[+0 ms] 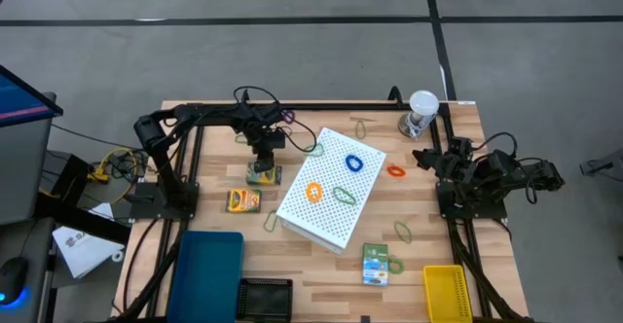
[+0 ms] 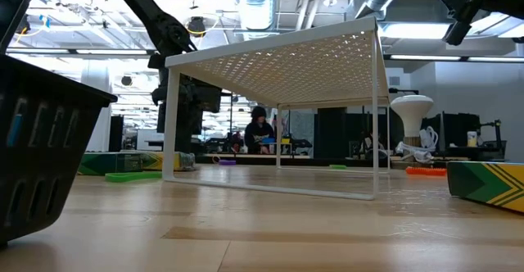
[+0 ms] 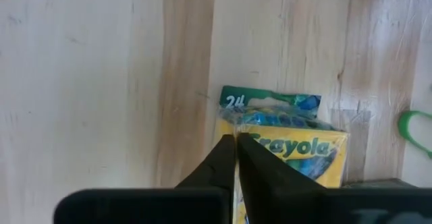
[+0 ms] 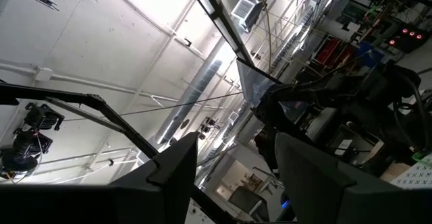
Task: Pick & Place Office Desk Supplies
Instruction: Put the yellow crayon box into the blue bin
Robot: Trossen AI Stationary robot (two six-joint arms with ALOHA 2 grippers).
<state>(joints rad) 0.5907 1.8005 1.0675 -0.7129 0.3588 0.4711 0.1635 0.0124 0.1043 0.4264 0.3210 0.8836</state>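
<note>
Fingers point(image 3: 223, 163) of my left gripper point(image 1: 263, 160) were pressed together, nothing clamped, directly over the crayon box point(image 3: 287, 160) beside the white box point(image 1: 331, 189); its long axis ran with them. Right gripper point(image 1: 425, 158) waited, fingers apart.

Glossy printed-card crayon box point(image 3: 290, 150) lies on a smooth pale wood table point(image 3: 81, 82).

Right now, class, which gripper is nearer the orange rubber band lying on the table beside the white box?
Right. The right gripper sits just beside the orange rubber band; the left gripper is across the white box.
</note>
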